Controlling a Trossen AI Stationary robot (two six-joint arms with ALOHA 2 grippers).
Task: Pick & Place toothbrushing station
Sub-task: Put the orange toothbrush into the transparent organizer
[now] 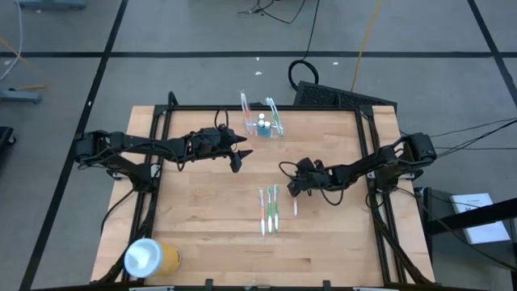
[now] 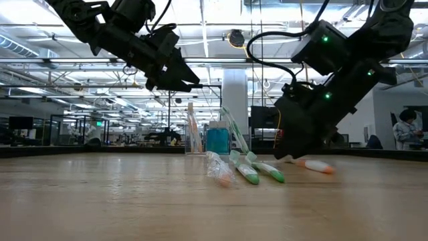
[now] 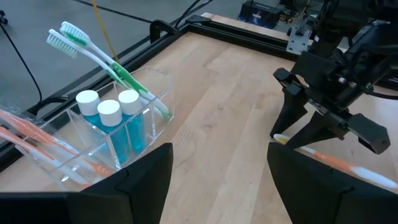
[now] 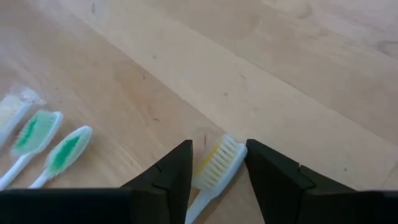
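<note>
I judge the main risk to lie at the right gripper [image 4: 214, 168], low over the desk [image 1: 202, 234] toward its right edge, its two fingers standing a little apart on either side of the bristle head of a white toothbrush [image 4: 214, 167] lying flat on the wood: the head is small and low, so if the fingers meet slightly off-centre I expect the brush to pivot or skid away rather than lift, and a descent too deep would press the fingertips into the desk. A second risk I foresee is a sweep into the three loose toothbrushes [image 1: 270, 210], green-headed among them, which lie side by side just beside the gripper toward the desk's middle. A third concerns delivery: the toothbrushing station [image 1: 265, 123], a clear holder at the far edge of the desk, already carries leaning brushes and three blue white-capped bottles [image 3: 113, 121], and looks light enough to be pushed or tipped by a careless insertion. The left gripper [image 3: 217, 180] hangs above the desk near the station, fingers spread wide and holding nothing, its arm reaching in from the left edge. The right arm reaches in from the right edge, its wrist pitched down toward the wood. A yellow cylinder [image 1: 149, 257] lies at the near-left corner, well apart from all this.
</note>
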